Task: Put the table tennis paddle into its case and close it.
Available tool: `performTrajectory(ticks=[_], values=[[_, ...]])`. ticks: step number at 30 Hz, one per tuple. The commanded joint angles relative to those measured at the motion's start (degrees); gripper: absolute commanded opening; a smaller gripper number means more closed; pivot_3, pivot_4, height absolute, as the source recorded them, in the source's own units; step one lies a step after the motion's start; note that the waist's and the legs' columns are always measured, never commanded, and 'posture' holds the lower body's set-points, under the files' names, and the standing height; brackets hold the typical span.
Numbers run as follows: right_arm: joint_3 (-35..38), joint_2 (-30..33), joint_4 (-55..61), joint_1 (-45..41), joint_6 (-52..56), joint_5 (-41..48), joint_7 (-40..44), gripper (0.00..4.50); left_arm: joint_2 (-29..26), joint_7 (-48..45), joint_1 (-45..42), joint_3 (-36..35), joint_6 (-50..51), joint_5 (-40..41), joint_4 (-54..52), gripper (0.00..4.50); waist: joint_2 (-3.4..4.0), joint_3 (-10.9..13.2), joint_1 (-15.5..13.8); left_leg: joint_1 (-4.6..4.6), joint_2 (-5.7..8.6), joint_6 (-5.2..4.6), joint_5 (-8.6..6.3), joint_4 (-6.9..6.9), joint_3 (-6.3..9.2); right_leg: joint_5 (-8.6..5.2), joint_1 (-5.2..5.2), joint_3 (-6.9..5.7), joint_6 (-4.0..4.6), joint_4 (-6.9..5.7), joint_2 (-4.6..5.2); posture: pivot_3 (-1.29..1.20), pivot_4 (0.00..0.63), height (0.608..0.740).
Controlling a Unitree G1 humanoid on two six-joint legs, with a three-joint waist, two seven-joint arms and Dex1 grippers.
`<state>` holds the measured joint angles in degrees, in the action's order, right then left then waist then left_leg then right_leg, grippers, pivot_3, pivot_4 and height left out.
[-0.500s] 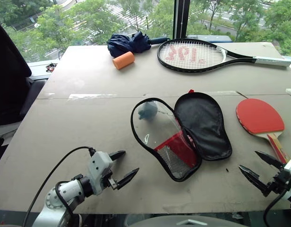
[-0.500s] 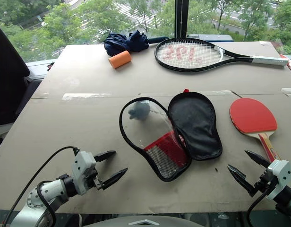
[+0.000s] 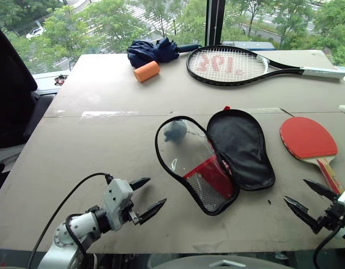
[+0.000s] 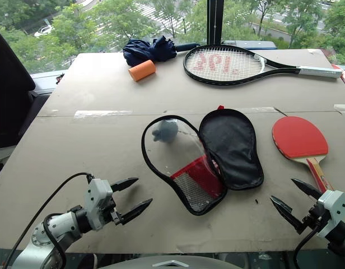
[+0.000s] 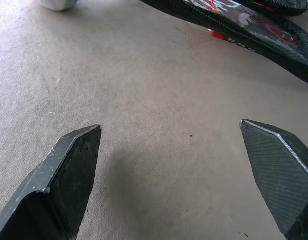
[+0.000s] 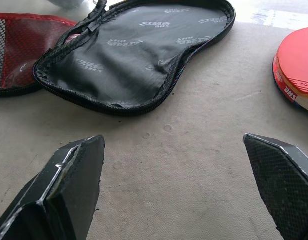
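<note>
Lining (image 6: 139, 50) logos of case (image 3: 217, 159) readable from right wrist.

Bright, even daylight comes through the windows (image 3: 105, 22) at twelve o'clock. The desk (image 3: 105, 140) shows soft, faint shadows and mild glare on the case's clear panel (image 3: 186, 154). Wrist views stay sharp.
</note>
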<state>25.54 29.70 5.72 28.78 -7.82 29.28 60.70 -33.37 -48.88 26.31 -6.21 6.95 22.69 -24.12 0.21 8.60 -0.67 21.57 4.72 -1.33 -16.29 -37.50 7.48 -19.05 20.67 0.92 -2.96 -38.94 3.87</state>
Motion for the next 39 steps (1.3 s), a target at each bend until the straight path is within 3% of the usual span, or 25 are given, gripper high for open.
performTrajectory(ticks=[1,9,14,18,22,28,35,37,38,39], values=[[2.11,0.58,0.6,-0.14,-1.27,1.37,-0.14,4.48,-0.46,-0.7,0.16,-1.31,-0.36,1.64,-2.04,4.5,0.0,0.0,0.0,0.0,0.0,0.0,0.0,0.0,0.0,0.0,0.0,0.0,0.0,0.0,0.0,0.0,0.15,0.74],[2.64,0.24,2.81,-1.75,0.02,3.09,-2.18,4.48,-1.73,-3.55,-1.07,-1.65,-0.07,4.63,-2.92,4.5,0.01,-0.01,0.02,0.0,0.0,0.0,0.0,0.0,0.0,0.0,0.0,0.0,0.0,0.0,0.0,0.0,0.15,0.74],[8.54,0.71,-0.53,-7.45,0.0,3.67,-10.75,4.48,-4.25,-6.16,-4.61,-2.46,2.8,10.05,-5.78,4.5,0.01,-0.01,0.01,0.0,0.0,0.01,0.01,-0.01,-0.01,0.0,-0.01,0.0,0.0,-0.02,0.0,0.0,0.15,0.74],[12.2,4.27,-3.45,-9.11,5.8,2.32,-16.59,4.48,-7.56,-7.08,-12.25,-3.19,8.69,17.26,-9.21,4.5,0.04,-0.03,-0.24,0.02,0.01,0.02,0.01,-0.04,0.01,0.0,-0.01,-0.04,0.0,-0.04,0.0,0.0,0.15,0.74],[12.61,11.88,-0.06,-6.04,21.53,2.03,-20.07,4.48,-14.51,-10.54,-28.12,-5.16,19.42,30.18,-7.83,4.5,0.08,-0.04,-0.16,0.13,0.0,0.06,0.05,-0.17,0.1,0.0,0.03,-0.2,0.01,-0.15,-0.02,0.0,0.15,0.74],[12.16,14.21,4.88,-3.73,32.82,3.74,-20.61,4.48,-19.62,-14.89,-37.48,-4.92,25.12,32.85,-5.26,4.5,0.17,-0.13,1.84,0.1,-0.09,0.02,0.03,-0.19,-0.09,0.0,0.01,0.07,0.0,-0.07,-0.19,0.0,0.15,0.74],[10.06,13.58,6.85,-5.74,37.83,3.16,-20.86,4.48,-20.75,-16.69,-42.68,-3.83,28.02,31.72,-4.07,4.5,0.14,-0.11,1.39,0.1,-0.11,0.01,0.03,-0.36,-0.08,0.0,0.0,0.09,0.0,-0.17,-0.22,0.0,0.15,0.74],[9.47,13.47,6.37,-6.89,37.92,2.28,-21.21,3.98,-20.62,-16.32,-42.59,-3.83,28.09,30.91,-4.08,4.5,0.13,-0.11,1.4,0.12,-0.11,0.02,0.03,-0.37,-0.07,0.0,0.01,0.09,0.0,-0.16,-0.23,0.0,0.15,0.74],[9.31,13.48,6.23,-7.09,37.88,1.76,-21.45,3.37,-20.74,-16.44,-42.18,-3.77,27.5,29.73,-3.99,4.5,0.13,-0.11,1.39,0.12,-0.11,0.02,0.03,-0.37,-0.07,0.0,0.01,0.09,0.0,-0.16,-0.23,0.0,0.15,0.74],[9.27,13.52,6.1,-7.19,37.86,1.43,-21.46,3.25,-20.76,-16.38,-42.0,-3.72,27.23,29.0,-3.92,4.5,0.13,-0.11,1.38,0.12,-0.11,0.02,0.03,-0.37,-0.07,0.0,0.02,0.09,0.0,-0.16,-0.22,0.0,0.15,0.74]])
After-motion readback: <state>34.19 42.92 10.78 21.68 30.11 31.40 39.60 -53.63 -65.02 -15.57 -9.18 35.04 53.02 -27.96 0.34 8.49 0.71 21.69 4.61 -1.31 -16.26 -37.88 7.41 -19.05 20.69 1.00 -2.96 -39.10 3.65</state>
